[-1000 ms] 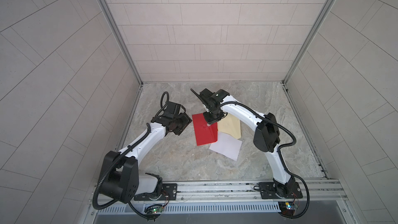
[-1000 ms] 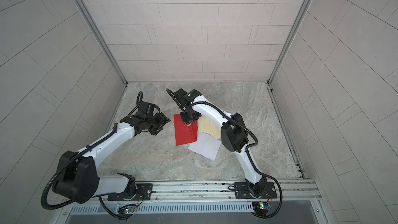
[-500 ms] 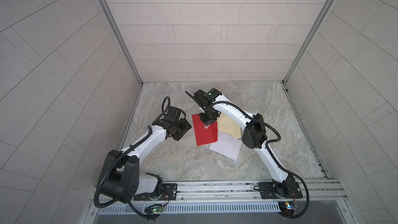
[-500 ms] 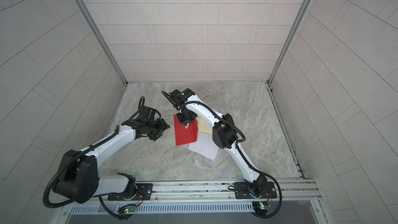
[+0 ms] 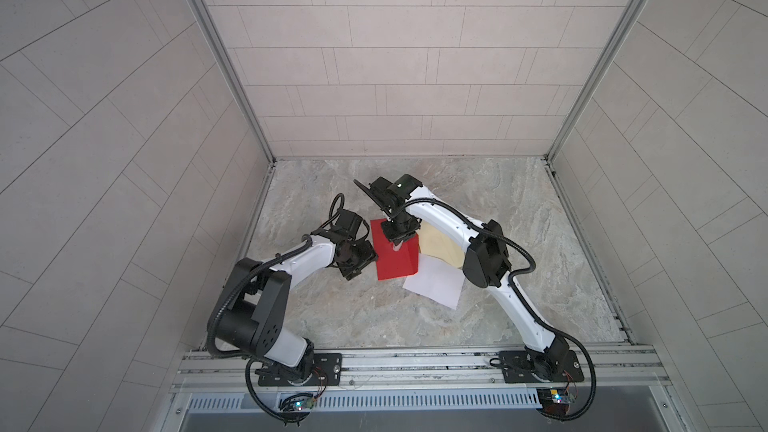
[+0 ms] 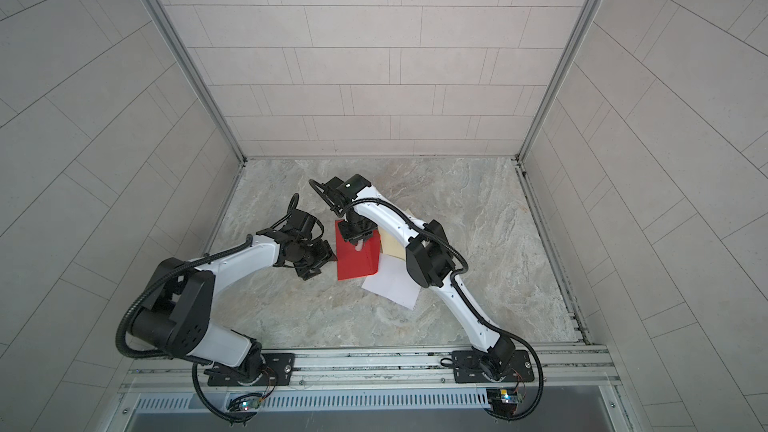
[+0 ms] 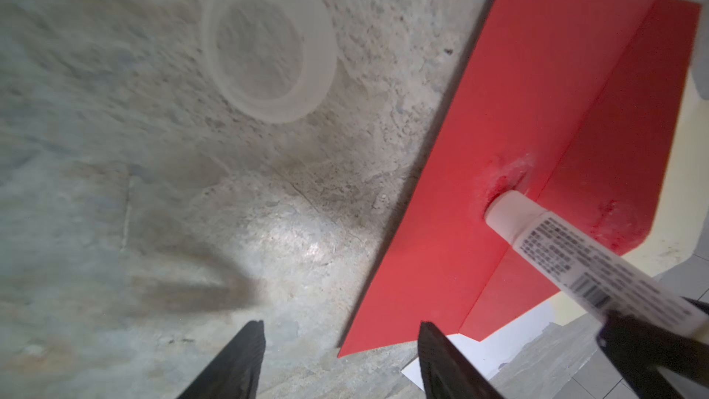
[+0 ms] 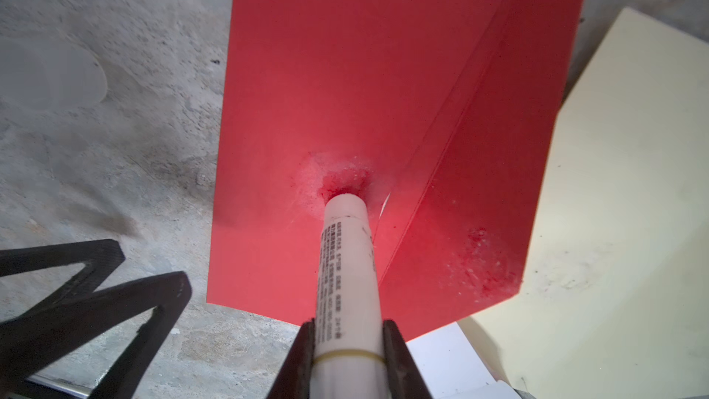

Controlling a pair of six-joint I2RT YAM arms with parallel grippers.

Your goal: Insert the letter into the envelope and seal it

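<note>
Clamping a glue stick [image 8: 347, 301], the right gripper [image 8: 347, 324] still pressed it on the red envelope [image 8: 326, 71]; the left gripper [image 7: 340, 325], spread and empty, had moved nearer. Its label [image 8: 332, 262] was not readable.

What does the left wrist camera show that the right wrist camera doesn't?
Only the left wrist: a translucent round cap on the table as a clear ring; the right wrist gives just a pale blur. Only the right wrist: the right pincer clamping the glue stick from both sides. Both: the stick's tip pressed on the red envelope, and the open left pincer.
</note>
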